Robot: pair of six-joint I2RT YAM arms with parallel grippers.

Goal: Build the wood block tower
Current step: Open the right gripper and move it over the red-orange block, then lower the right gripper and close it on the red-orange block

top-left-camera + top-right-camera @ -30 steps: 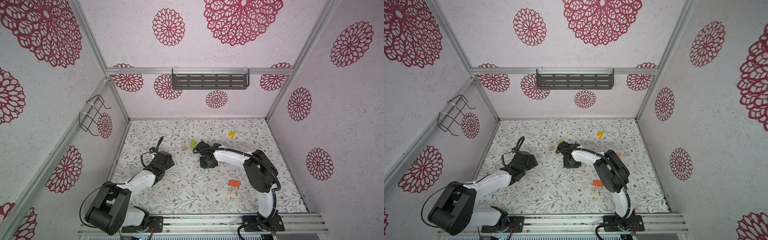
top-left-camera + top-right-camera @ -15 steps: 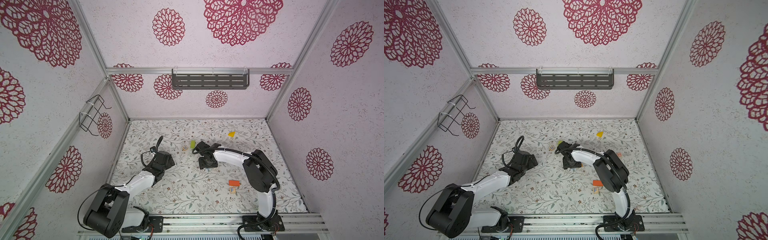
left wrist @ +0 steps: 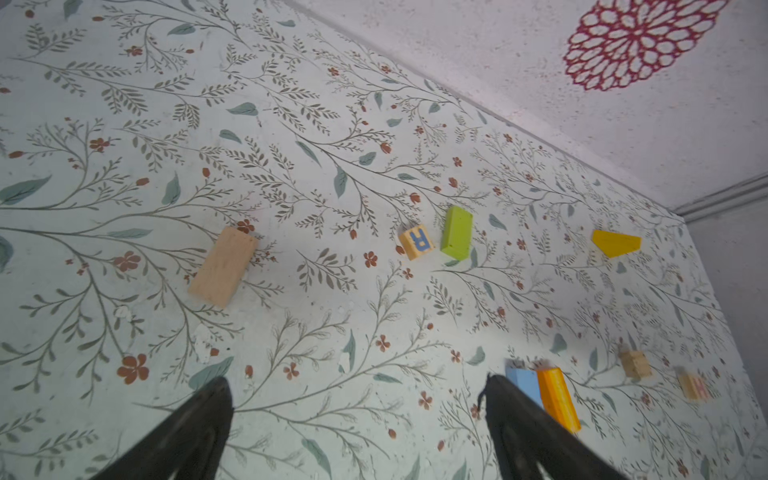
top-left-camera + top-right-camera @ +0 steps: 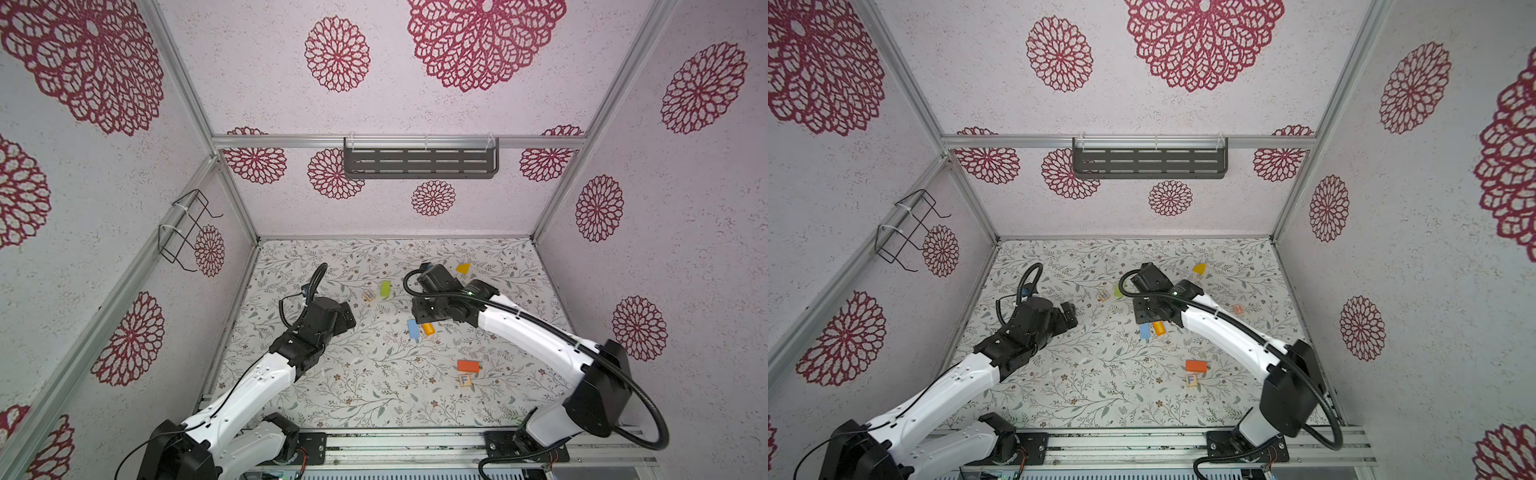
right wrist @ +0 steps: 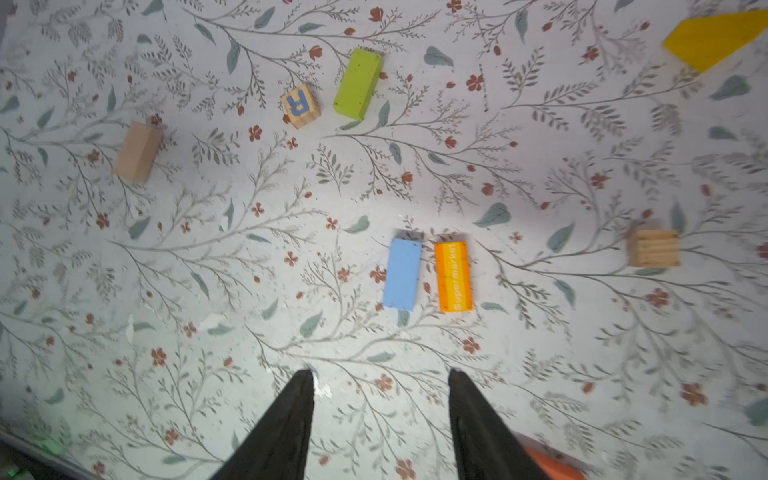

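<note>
Floral paper covered the desk (image 4: 353,395), inside a booth walled with red rosettes. Nearest the front rail, on the right side, a lettered F cube (image 4: 464,379) lay just beside a red block (image 4: 468,365).

Farther in, near the middle, a blue block (image 5: 402,274) and an orange block (image 5: 454,276) lay flat side by side. A narrow gap ran between them, and neither was on top of the other. The right fingers (image 5: 282,424) hovered over the desk close to that pair and touched neither. They were parted by a moderate gap, with nothing held between them.

On the left, the left fingers (image 3: 187,428) were spread wide and empty, well above bare desk. Beyond them a tan block (image 3: 222,266) lay flat on its own.

Over on the right, a plain wood cube (image 5: 653,248) and an H cube (image 4: 1238,309) sat near each other. Farther back, an R cube (image 4: 369,296) lay just beside a lime-green block (image 4: 385,289).

Farthest of all, toward the back wall, lay a yellow block (image 4: 462,268), well apart from the rest. Every piece rested singly on the desk, none stacked into a tower.

A dark slotted shelf (image 4: 419,162) hung on the back wall, and a wire rack (image 4: 183,232) on the left wall.
</note>
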